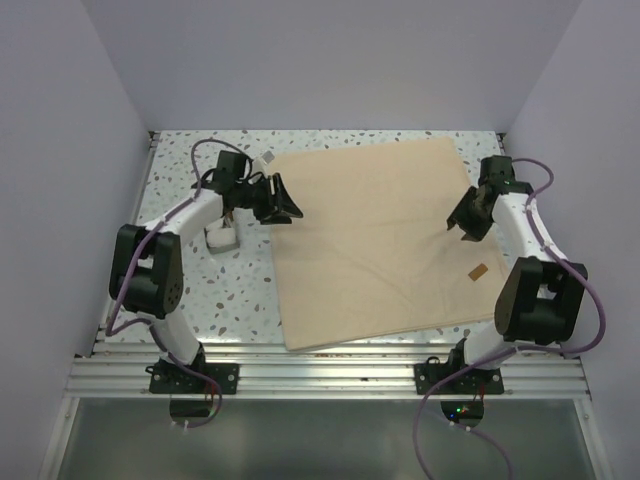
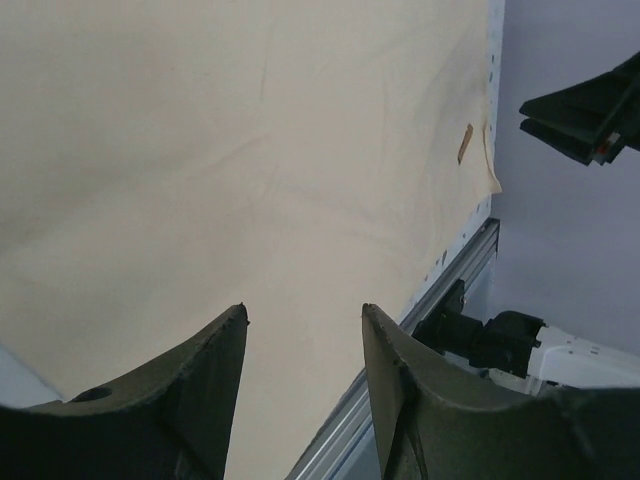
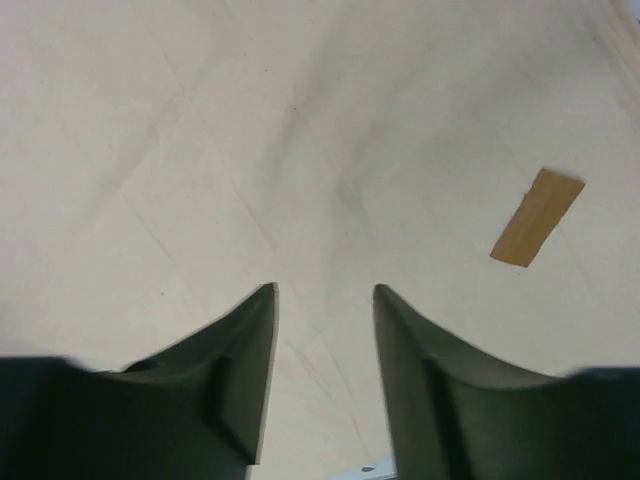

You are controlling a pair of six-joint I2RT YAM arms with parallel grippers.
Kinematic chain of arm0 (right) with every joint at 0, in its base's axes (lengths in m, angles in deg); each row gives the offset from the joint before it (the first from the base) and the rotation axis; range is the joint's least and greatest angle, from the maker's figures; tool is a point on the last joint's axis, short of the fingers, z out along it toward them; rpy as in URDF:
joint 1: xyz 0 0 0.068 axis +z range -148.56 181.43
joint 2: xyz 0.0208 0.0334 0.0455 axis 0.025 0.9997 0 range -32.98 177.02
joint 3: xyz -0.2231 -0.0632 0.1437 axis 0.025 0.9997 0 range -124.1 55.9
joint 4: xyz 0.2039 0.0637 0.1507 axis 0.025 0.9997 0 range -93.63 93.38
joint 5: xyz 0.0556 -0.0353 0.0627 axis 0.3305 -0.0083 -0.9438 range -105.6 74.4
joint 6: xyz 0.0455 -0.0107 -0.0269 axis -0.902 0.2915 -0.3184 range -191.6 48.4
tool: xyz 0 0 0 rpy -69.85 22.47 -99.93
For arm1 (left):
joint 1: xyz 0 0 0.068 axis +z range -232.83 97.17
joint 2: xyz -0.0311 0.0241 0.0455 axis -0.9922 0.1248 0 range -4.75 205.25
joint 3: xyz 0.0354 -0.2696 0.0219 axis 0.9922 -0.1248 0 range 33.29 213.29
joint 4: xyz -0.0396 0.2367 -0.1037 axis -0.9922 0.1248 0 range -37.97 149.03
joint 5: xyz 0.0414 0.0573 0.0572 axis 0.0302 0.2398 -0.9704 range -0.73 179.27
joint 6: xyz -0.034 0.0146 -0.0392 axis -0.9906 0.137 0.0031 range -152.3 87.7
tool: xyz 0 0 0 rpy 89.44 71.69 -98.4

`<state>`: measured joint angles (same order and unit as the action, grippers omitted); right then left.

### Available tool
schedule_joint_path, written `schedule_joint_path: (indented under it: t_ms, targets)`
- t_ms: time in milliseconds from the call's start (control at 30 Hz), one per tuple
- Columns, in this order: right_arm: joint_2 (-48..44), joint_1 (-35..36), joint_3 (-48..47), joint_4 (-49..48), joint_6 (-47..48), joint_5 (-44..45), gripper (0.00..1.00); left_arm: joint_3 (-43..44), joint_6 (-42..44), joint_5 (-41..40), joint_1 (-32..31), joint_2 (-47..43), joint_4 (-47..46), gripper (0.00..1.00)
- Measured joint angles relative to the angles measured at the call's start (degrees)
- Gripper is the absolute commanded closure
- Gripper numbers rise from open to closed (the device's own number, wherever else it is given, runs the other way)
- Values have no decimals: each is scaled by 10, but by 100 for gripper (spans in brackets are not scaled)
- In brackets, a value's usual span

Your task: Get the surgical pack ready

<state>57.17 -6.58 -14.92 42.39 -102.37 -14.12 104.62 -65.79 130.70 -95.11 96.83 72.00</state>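
The cloth [image 1: 375,245] is matt tan fabric, softly creased, with a smooth brown strip [image 1: 478,271] on its right side. The table [image 1: 215,300] looks like speckled stone, the near rail [image 1: 330,375] like dull grey metal; the left gripper [image 1: 290,217] and right gripper [image 1: 460,232] are matt black plastic

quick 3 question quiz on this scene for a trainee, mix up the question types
1. True or false: the cloth lies spread out, not folded.
2. The brown tag on it sits nearer which arm? A) left B) right
3. Fill in: the left claw and right claw are both ____, holding nothing.

Key: 1 true; 2 B; 3 open
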Motion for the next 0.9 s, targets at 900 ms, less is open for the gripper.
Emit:
schedule_joint_path:
  t_ms: [900]
  targets:
    - [69,-120,125,-85,141,33,47,-33,-12,34,-20,-40,-41,44]
